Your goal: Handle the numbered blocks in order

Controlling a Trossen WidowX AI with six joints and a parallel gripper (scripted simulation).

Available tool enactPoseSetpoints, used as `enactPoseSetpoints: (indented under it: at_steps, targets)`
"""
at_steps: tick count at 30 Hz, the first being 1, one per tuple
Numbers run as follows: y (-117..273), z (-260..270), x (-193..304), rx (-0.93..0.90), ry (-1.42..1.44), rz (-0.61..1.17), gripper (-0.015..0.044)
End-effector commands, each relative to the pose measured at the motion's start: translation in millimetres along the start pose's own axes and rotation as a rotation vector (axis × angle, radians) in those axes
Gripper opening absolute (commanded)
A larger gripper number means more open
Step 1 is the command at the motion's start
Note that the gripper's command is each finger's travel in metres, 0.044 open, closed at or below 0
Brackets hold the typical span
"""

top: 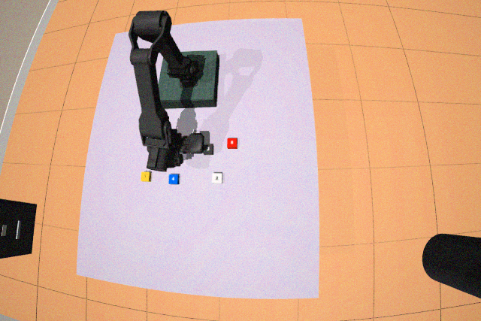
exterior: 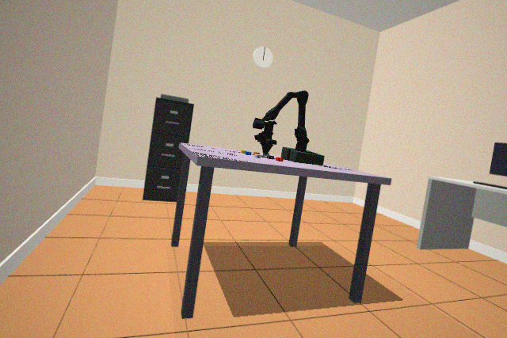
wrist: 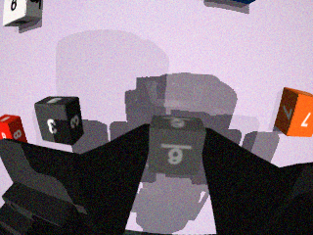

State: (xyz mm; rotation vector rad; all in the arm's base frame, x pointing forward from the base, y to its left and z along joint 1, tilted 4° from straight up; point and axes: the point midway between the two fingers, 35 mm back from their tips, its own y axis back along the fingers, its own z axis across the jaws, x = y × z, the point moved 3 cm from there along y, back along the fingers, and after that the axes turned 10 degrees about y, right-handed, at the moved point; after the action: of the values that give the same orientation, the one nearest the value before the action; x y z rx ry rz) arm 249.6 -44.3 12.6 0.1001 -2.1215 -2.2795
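— Which block has it got?

— The grey block (wrist: 175, 147), the one with an underlined digit on its face, a 6 or a 9; I can't say which way up it reads. It sits on the lilac table top (top: 233, 231) right under the wrist, and the gripper (wrist: 174, 157) is clamped onto it, one dark finger (wrist: 113, 176) pressed to each side. Whether it rests on the surface or hangs a hair above it, I can't tell.

— How is the arm standing?

— Bent high at the elbow above its dark green base (top: 201, 92), then reaching forward and down, with the wrist pointing nearly straight at the table. From across the room the gripper (exterior: 266, 150) tips down among the little blocks near the middle of the table.

— And the other blocks?

— A black block (wrist: 59, 119) marked 3 lies just to one side of the held one, and a red block (top: 232, 143) a little further out on that side. An orange block (wrist: 296, 113) showing 7 is on the opposite side. Further off stand a blue block (top: 173, 178) with a 4, a white block (top: 216, 177) with another underlined 6 or 9, and a yellow block (top: 146, 176) whose digit is too small to read. All of them are apart from the fingers.
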Motion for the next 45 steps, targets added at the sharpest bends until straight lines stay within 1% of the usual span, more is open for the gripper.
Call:
enactPoseSetpoints:
  at_steps: [1,15,27,38,45]
  targets:
    - [6,0,0,0.001,-0.002,-0.003,0.0120]
    - [6,0,0,0.001,-0.002,-0.003,0.0120]
    - [-8,0,0,0.001,-0.002,-0.003,0.0120]
    - [-9,0,0,0.001,-0.002,-0.003,0.0120]
    - [-9,0,0,0.001,-0.002,-0.003,0.0304]
